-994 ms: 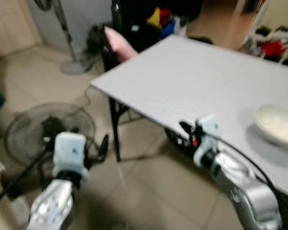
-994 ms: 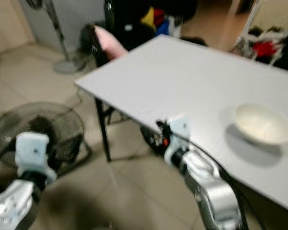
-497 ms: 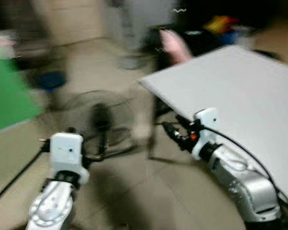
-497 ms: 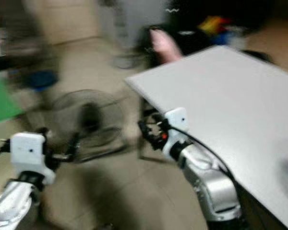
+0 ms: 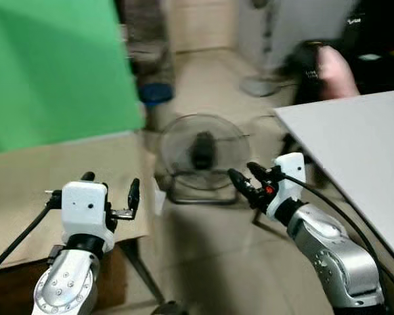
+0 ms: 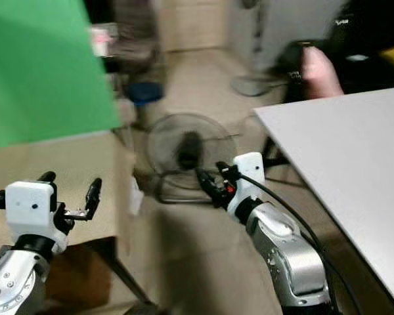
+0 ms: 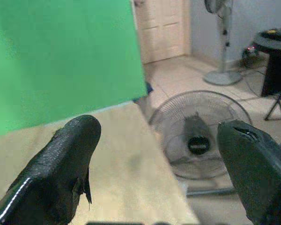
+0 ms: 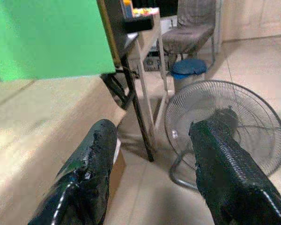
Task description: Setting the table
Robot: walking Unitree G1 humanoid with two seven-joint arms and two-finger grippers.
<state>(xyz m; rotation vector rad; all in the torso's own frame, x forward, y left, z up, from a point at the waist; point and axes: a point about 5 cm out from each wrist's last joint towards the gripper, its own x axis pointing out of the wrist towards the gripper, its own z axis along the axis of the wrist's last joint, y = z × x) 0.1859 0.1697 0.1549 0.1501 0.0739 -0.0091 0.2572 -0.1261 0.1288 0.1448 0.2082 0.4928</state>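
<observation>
Left pincer (image 5: pixel 109 191) apart, empty, lower left over tan counter (image 5: pixel 65 170). Right pincer (image 5: pixel 243 177) apart, empty, center, before floor fan (image 5: pixel 203 154). White counter (image 5: pixel 354 151) at right edge. Right wrist view adds chair (image 8: pixel 189 28), blue bin (image 8: pixel 189 70).

Table (image 5: pixel 354 151) stood at right. Wooden table (image 5: pixel 59 170) lay at left, board (image 5: pixel 52 65) upright behind it. Floor fan (image 5: pixel 202 154) sat on floor between both tables, stool (image 5: pixel 156 94) behind fan. Standing fan (image 7: pixel 223 42) stood farther back, near door (image 7: pixel 161 28). Chair (image 8: pixel 189 30) stood behind stool. Left gripper (image 5: pixel 108 193) hung before wooden table, right gripper (image 5: pixel 244 176) before floor fan.
</observation>
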